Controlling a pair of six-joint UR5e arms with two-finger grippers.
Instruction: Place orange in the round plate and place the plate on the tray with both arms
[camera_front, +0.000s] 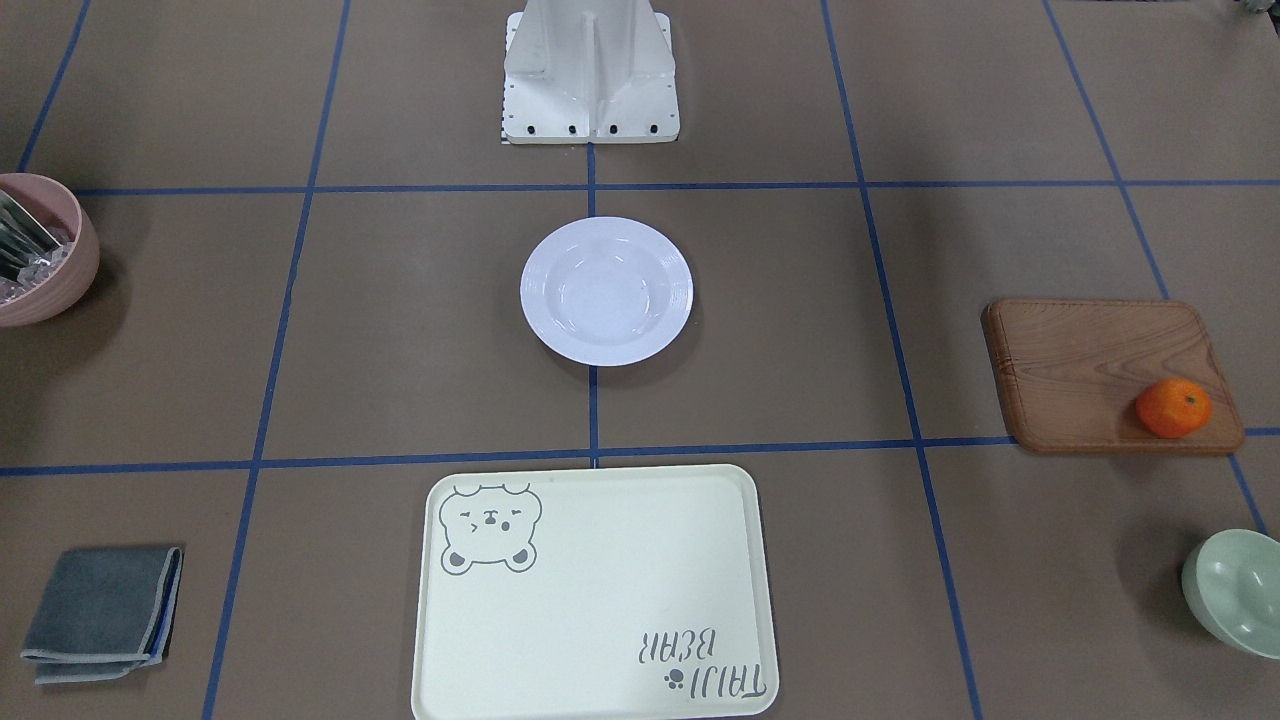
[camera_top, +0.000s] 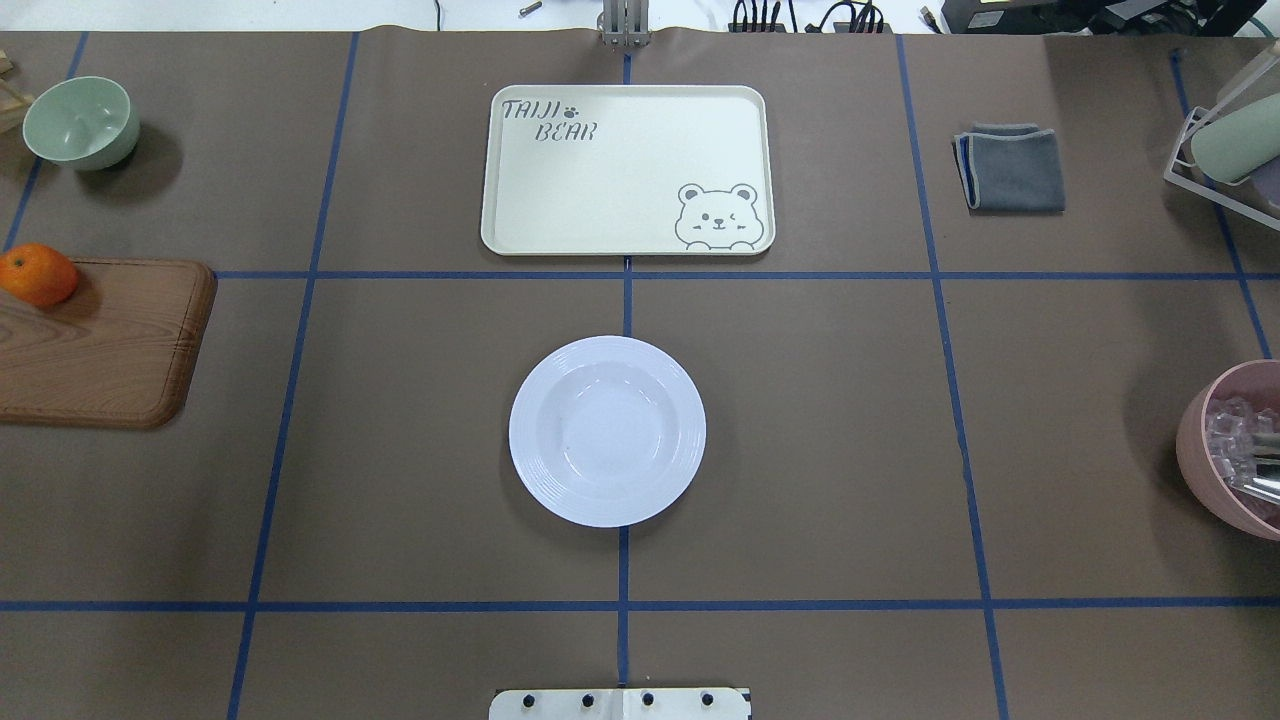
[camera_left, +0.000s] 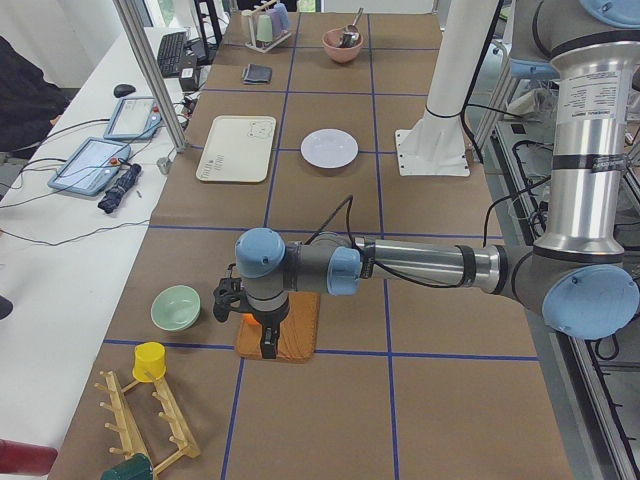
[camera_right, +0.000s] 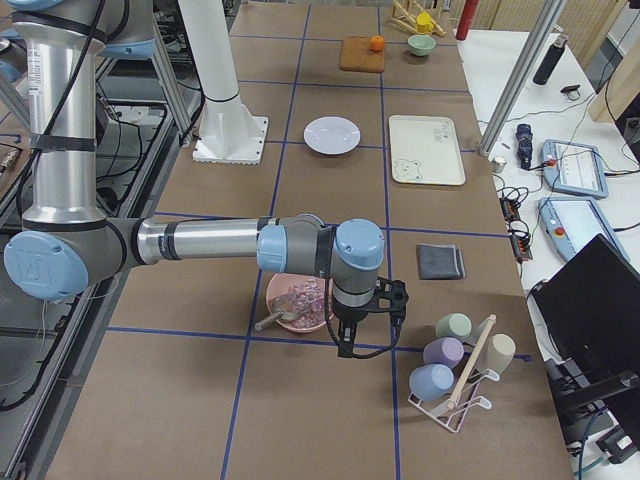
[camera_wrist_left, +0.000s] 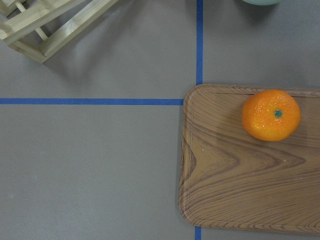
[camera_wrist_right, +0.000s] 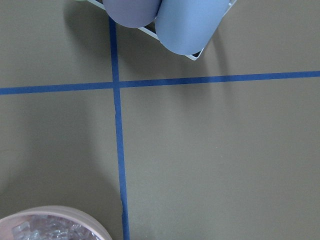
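The left gripper (camera_left: 266, 344) hangs fingers-down over 1 wooden board (camera_front: 1090, 370). Its jaws stand wide open. The 1 orange (camera_front: 1173, 407) sits right under it, on a corner of the board, and 1 pale green bowl (camera_top: 80, 122) stands near. The right gripper (camera_right: 345, 346), at the table's other end, hangs just beside 1 pink bowl (camera_top: 1195, 440), with 4 pastel cups (camera_right: 443, 352) near; its jaws are wide open too. Well apart from both grippers, at mid-table, the 1 white round plate (camera_top: 607, 430) lies bare. The 1 cream bear tray (camera_top: 625, 170) lies beyond it, apart, and 1 folded grey cloth (camera_top: 1012, 168) is off to the side. The table (camera_top: 800, 400) is covered in brown paper gridded with blue tape (camera_top: 450, 275). White desks with screens run along its far side.
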